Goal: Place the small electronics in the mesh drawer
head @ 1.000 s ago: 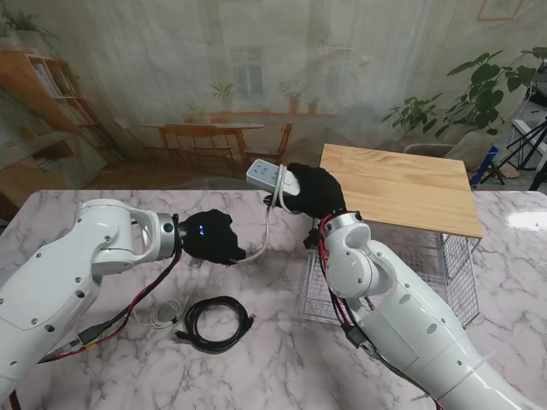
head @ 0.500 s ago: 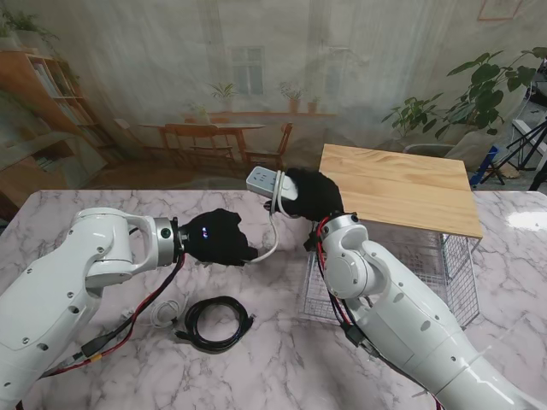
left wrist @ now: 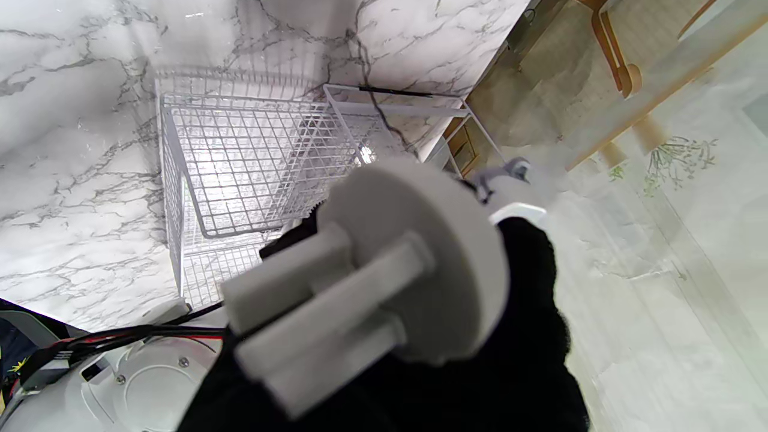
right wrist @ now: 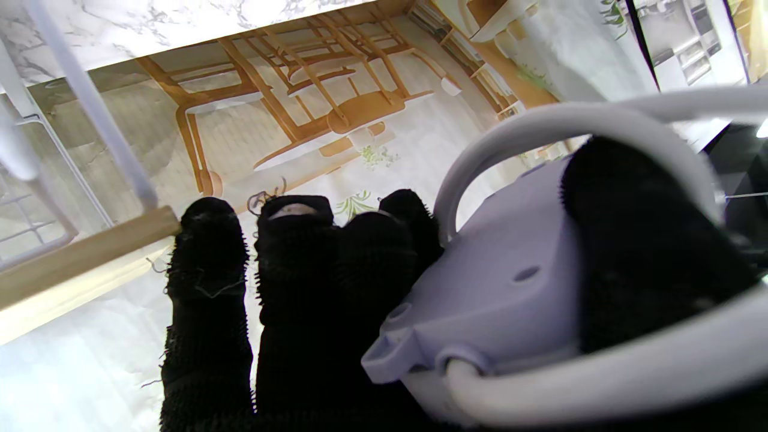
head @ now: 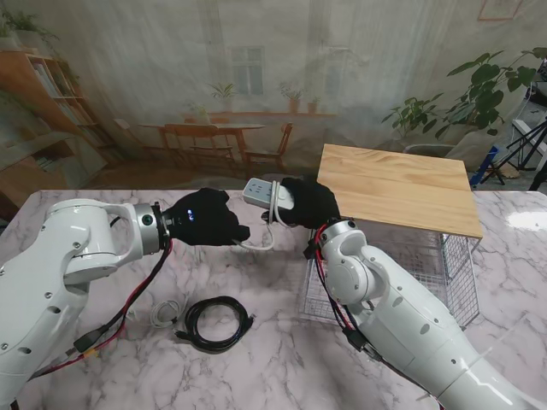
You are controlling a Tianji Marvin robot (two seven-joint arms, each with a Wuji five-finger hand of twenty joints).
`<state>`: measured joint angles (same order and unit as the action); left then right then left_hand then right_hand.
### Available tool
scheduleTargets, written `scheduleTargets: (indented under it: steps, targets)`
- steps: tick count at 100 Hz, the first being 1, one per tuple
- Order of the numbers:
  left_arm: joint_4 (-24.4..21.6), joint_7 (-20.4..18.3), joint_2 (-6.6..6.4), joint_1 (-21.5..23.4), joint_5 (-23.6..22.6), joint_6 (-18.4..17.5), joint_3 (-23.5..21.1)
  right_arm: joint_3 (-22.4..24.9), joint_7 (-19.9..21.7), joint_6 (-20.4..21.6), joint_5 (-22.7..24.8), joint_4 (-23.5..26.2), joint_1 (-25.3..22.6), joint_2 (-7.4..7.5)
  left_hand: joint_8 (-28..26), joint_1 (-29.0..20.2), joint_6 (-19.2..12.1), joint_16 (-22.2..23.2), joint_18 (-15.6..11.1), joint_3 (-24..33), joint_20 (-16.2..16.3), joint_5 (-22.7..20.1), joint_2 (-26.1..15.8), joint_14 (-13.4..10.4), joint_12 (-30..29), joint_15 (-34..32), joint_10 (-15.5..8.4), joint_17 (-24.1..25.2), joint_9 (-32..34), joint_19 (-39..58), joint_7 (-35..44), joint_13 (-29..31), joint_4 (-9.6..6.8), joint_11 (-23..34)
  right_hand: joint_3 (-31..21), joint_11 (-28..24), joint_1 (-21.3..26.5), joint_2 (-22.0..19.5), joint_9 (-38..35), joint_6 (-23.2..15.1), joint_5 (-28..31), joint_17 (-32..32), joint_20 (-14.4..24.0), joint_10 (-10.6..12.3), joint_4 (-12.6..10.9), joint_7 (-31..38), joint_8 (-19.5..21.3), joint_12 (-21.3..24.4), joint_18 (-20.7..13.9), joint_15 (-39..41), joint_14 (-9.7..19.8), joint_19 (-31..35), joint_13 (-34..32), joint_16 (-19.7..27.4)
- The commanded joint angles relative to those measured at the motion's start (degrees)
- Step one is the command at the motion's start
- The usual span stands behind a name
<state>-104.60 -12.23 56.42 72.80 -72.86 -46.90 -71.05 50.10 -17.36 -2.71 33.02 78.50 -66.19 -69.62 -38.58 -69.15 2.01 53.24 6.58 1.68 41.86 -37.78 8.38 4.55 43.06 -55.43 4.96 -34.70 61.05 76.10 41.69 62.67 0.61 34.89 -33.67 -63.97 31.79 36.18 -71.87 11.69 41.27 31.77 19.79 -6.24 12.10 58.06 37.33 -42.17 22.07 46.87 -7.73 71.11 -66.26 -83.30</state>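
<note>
Held up over the table, a white power strip (head: pixel 256 192) sits in my right hand (head: pixel 309 202), which is shut on it. Its white cord (head: pixel 261 243) loops over the strip and sags across to my left hand (head: pixel 205 219). My left hand is shut on the cord's round white plug (left wrist: pixel 408 264), prongs toward the left wrist camera. The right wrist view shows the power strip (right wrist: pixel 498 294) close up with the cord (right wrist: pixel 540 129) arched over it. The white mesh drawer (head: pixel 457 265) stands pulled out at the right, with the mesh drawer (left wrist: pixel 240 168) showing nothing inside.
A wooden top (head: pixel 402 188) covers the drawer frame at the far right. A coiled black cable (head: pixel 218 323) and a small white cable (head: pixel 162 314) lie on the marble table (head: pixel 256 376) nearer to me, on the left.
My left hand has risen with the plug, closing in on the right hand. The power strip has dropped slightly and shifted left; the cord's sag has shortened.
</note>
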Motion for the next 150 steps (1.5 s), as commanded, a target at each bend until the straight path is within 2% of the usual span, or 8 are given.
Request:
scheduleTargets:
  steps: [1, 22, 41, 85, 109, 124, 144, 150]
  targets:
    - [-0.7, -0.7, 0.23, -1.2, 0.3, 0.7, 0.0, -0.5, 0.5, 0.3, 0.5, -0.6, -0.3, 0.14, -1.0, -4.8, -0.2, 1.4, 0.1, 2.1, 1.5, -1.7, -1.6, 0.4, 1.1, -3.7, 3.3, -0.8, 2.7, 3.2, -0.1, 3.0, -0.63, 1.6, -15.0, -3.9, 13.4, -12.0, -5.8, -16.1, 2.4, 0.7, -0.1, 3.3, 0.8, 7.9, -0.9, 0.2, 1.0, 5.1, 2.7, 0.4, -2.2, -0.3]
    - [-0.9, 0.3, 0.35, -3.4, -1.4, 2.4, 0.5, -1.7, 1.5, 1.5, 1.2, -1.2, 0.1, 0.43, -1.0, -4.8, 0.0, 2.2, 0.4, 2.1, 2.2, -1.8, -1.8, 0.1, 2.5, -5.6, 3.3, -0.8, 2.9, 4.4, -1.2, 3.1, -0.84, 2.4, -15.1, -3.9, 13.3, -11.9, -5.9, -16.1, 2.6, 0.7, -0.1, 3.3, 0.8, 7.8, -0.9, 0.2, 1.1, 5.1, 2.7, 0.4, -2.2, -0.3]
    - [0.5, -0.8, 0.37, -6.4, -2.0, 4.4, 1.8, -2.6, 2.0, 3.3, 1.1, -1.2, 0.1, 0.51, -1.0, -4.8, -0.1, 2.4, 0.4, 1.9, 2.3, -1.8, -1.9, -0.1, 2.8, -6.0, 3.2, -0.6, 2.8, 4.5, -1.6, 3.0, -0.87, 2.5, -15.2, -3.9, 13.2, -11.9, -5.9, -16.4, 2.6, 0.8, -0.1, 3.3, 0.8, 7.7, -0.8, 0.2, 0.9, 5.0, 2.8, 0.4, -2.2, -0.3]
    - [9.8, -3.8, 1.02, -14.9, 2.1, 14.7, 8.3, -2.0, 3.0, 9.3, -1.0, 2.3, -2.6, 0.81, -1.4, -4.5, -2.1, 2.2, -0.2, 0.4, 2.3, -2.0, -3.0, 0.3, 3.2, -5.5, 3.5, -0.5, 1.8, 4.0, -2.1, 2.8, -0.46, 1.9, -15.1, -3.8, 12.8, -11.8, -5.9, -17.2, 2.7, 1.0, -0.2, 3.7, 0.9, 7.6, -0.5, 0.1, 0.7, 4.9, 3.1, 0.4, -2.1, -0.2]
    - [14.0, -6.3, 1.23, -19.8, 5.7, 16.3, 13.4, -1.0, 3.7, 15.1, -3.3, 4.1, -4.2, 0.94, -1.8, -4.3, -3.8, 2.1, -0.6, -0.8, 2.1, -1.4, -3.9, 0.1, 3.4, -4.8, 2.8, 0.2, 0.9, 3.3, -1.8, 2.3, -0.26, 1.6, -15.2, -3.7, 12.4, -11.8, -5.9, -18.1, 2.6, 2.0, -0.3, 4.2, 1.0, 7.5, -0.2, 0.1, 0.2, 4.8, 3.7, 0.5, -1.9, -0.2]
    - [16.0, -8.2, 1.22, -21.9, 7.7, 16.8, 16.1, -0.3, 3.7, 15.9, -4.3, 5.4, -5.1, 0.88, -1.8, -4.1, -4.9, 2.2, -0.7, -1.3, 2.2, -1.2, -4.5, 0.1, 3.7, -4.7, 2.4, 0.5, 0.2, 3.1, -1.5, 2.1, -0.19, 1.9, -15.2, -3.7, 12.3, -11.8, -5.8, -18.2, 2.6, 2.1, -0.3, 4.4, 1.0, 7.5, -0.2, 0.0, 0.2, 4.9, 3.9, 0.4, -1.9, -0.2]
    - [16.5, -11.0, 0.96, -22.6, 10.2, 16.0, 16.9, 0.8, 3.3, 16.3, -4.5, 7.3, -6.2, 0.92, -1.9, -3.5, -7.0, 2.5, -0.4, -2.1, 2.5, -0.7, -5.2, 0.3, 4.2, -4.7, 1.1, 1.5, -0.9, 3.1, -1.2, 1.3, -0.07, 2.3, -15.2, -3.6, 12.3, -11.8, -5.8, -18.3, 2.6, 2.3, -0.2, 4.5, 1.0, 7.5, -0.2, -0.1, 0.2, 5.0, 4.0, 0.4, -1.9, -0.3]
    - [16.2, -13.4, 0.77, -22.7, 12.0, 16.0, 17.0, 1.1, 3.1, 16.4, -4.7, 7.9, -6.4, 0.86, -0.7, -3.2, -7.5, 2.8, 0.7, -2.2, 2.7, -0.7, -5.2, 0.3, 4.5, -4.7, 0.7, 2.2, -1.3, 2.9, -1.9, 0.8, -0.10, 2.3, -15.2, -3.6, 12.3, -11.8, -5.8, -18.4, 2.6, 2.3, -0.2, 4.5, 1.0, 7.6, -0.1, -0.1, 0.2, 5.0, 4.0, 0.4, -1.8, -0.3]
